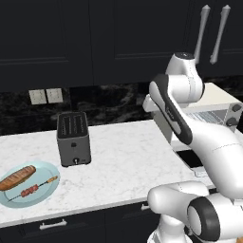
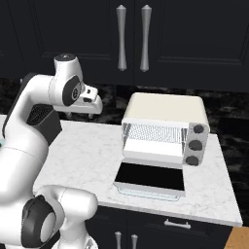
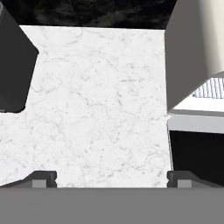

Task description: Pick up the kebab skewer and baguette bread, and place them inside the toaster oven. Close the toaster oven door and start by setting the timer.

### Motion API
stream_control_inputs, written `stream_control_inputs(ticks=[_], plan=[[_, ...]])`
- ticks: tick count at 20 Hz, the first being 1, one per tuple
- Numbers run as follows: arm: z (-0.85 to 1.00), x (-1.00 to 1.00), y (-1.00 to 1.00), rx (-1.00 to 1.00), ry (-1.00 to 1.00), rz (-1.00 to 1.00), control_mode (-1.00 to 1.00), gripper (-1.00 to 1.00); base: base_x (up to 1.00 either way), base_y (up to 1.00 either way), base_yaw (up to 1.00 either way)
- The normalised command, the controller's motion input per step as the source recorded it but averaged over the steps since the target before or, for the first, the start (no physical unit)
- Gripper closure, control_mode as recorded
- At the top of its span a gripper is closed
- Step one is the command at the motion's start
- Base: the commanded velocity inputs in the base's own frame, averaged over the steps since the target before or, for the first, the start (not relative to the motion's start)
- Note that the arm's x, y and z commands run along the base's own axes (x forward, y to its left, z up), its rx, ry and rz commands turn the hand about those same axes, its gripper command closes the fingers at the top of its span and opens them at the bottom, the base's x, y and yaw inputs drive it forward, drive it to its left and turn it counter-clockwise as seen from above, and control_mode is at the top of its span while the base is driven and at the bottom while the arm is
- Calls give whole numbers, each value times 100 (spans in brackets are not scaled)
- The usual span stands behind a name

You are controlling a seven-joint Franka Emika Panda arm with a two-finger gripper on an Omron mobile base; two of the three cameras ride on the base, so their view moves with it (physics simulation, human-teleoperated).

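Note:
The baguette bread (image 1: 18,177) and the kebab skewer (image 1: 33,189) lie side by side on a pale blue plate (image 1: 45,194) at the counter's front left. The cream toaster oven (image 2: 163,129) stands on the right of the counter, its wire rack showing. The toaster oven door (image 2: 151,177) is folded down flat, dark glass up. My gripper (image 3: 112,178) hangs open over bare counter, with nothing between its widely spread fingertips (image 3: 41,178). It is between the slot toaster and the toaster oven (image 3: 192,57), far from the plate.
A dark grey slot toaster (image 1: 73,138) stands on the white marble counter (image 1: 128,156) between the plate and the oven. Dark cabinets with long handles (image 2: 132,36) hang above. My own arm hides much of the oven in the left base view.

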Motion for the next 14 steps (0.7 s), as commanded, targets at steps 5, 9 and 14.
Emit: stream_control_inputs(ticks=[5,9,14], plan=[[-30,-58,-47,7,-30,19,-100,-100,0,0,0],[-26,-30,-97,2,-27,31,-100,-100,0,0,0],[-33,9,-93,5,-37,35,-100,-100,0,0,0]])
